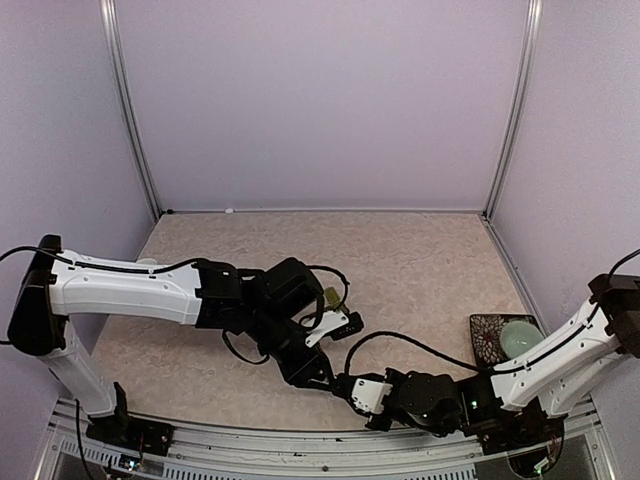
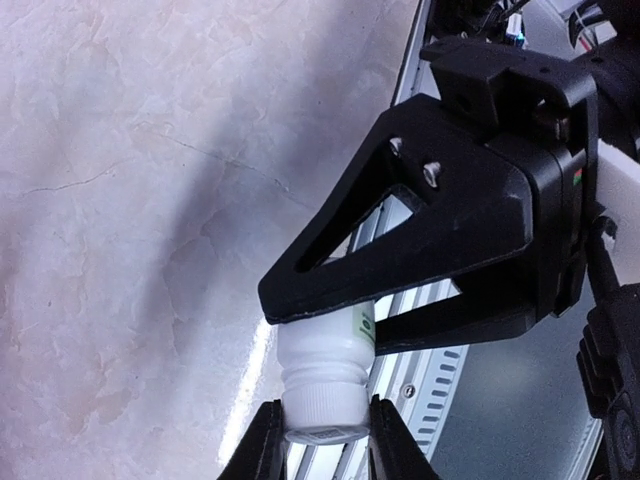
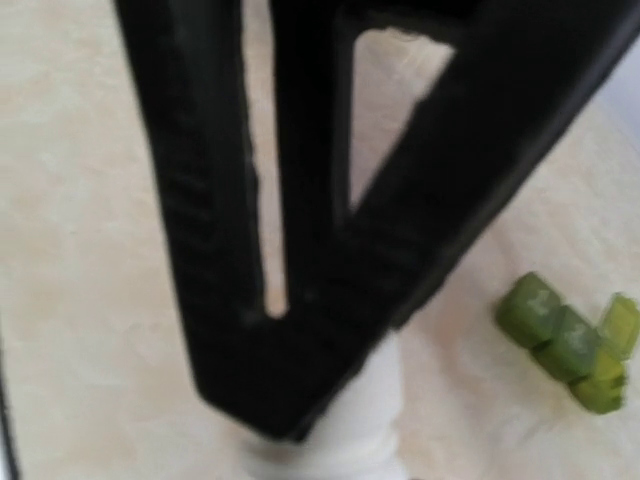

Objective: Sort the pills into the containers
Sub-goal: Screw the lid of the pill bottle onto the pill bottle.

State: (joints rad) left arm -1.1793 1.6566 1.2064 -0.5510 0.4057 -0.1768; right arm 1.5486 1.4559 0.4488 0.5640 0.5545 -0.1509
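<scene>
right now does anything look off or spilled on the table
No spill visible. One oddity: the white bottle is held by both grippers, left gripper on its cap, right gripper on its body, by the front rail, apart from the green pill box, which has one lid up.

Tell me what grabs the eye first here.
Both arms meet near the table front edge, the left gripper and right gripper clamped on one white pill bottle. Nearby lies the green pill box, one lid raised. A pale green bowl sits on a dark patterned plate at the right edge.
</scene>
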